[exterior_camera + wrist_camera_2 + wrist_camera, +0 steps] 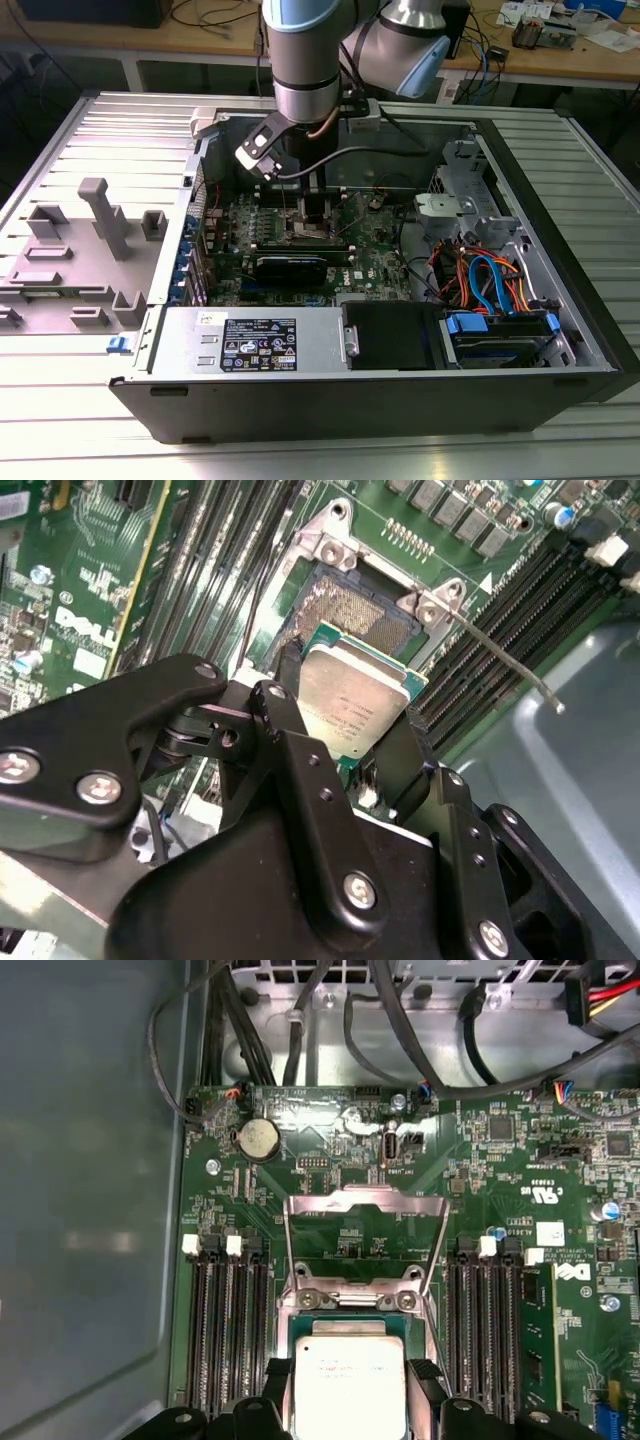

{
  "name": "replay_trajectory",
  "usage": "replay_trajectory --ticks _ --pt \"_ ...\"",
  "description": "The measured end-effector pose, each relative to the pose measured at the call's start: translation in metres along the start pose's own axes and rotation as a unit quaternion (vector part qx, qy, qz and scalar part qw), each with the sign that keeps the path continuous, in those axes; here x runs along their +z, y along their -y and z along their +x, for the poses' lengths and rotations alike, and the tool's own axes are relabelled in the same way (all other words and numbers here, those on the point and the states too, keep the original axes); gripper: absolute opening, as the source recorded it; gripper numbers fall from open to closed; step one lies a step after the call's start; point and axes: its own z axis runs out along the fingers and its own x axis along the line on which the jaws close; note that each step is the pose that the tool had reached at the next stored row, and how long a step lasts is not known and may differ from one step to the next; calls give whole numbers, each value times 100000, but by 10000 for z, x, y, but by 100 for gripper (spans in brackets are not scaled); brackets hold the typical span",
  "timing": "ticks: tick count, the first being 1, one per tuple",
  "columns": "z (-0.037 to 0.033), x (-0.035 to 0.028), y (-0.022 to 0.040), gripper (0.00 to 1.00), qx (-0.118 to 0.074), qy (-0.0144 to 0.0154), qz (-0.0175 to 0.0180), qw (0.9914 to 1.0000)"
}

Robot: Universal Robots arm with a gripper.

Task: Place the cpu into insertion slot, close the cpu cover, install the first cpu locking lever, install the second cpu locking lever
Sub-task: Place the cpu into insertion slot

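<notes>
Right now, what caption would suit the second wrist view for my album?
The gripper holds the cpu by two edges over the open socket, a wire lever sticking out alongside.

Arm (300, 35) straight down, wrist (305, 100) vert., fingers (290, 740) pinched on opp. edges of the cpu (350, 695).

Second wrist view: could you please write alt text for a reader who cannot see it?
A black gripper holds a square silver cpu by two edges at the open socket of a green motherboard, with memory slots on both sides.
</notes>
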Motion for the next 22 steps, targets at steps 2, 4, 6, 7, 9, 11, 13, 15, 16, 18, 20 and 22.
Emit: replay_trajectory --ticks 2,4,6,7,9,11,13,15,16,18,20,22 --pt "0 26 34 54 33 4 -51 100000" --pt "0 74 49 54 490 49 -134 99999" --pt "-1 137 58 54 1255 131 -158 99992" --pt "-5 157 67 54 1661 186 -160 99986" --pt "-24 182 78 54 1654 172 -189 99986" --pt "-31 193 79 54 1056 112 -181 99994" --pt "-42 199 80 54 -16 6 -162 100000" --pt "-47 210 83 54 227 22 -172 100000" --pt "-47 215 82 54 777 78 -179 99997" --pt "-47 227 83 54 1159 122 -187 99993" --pt "-48 240 85 54 966 113 -179 99995" --pt "-48 246 84 54 556 65 -176 99998"
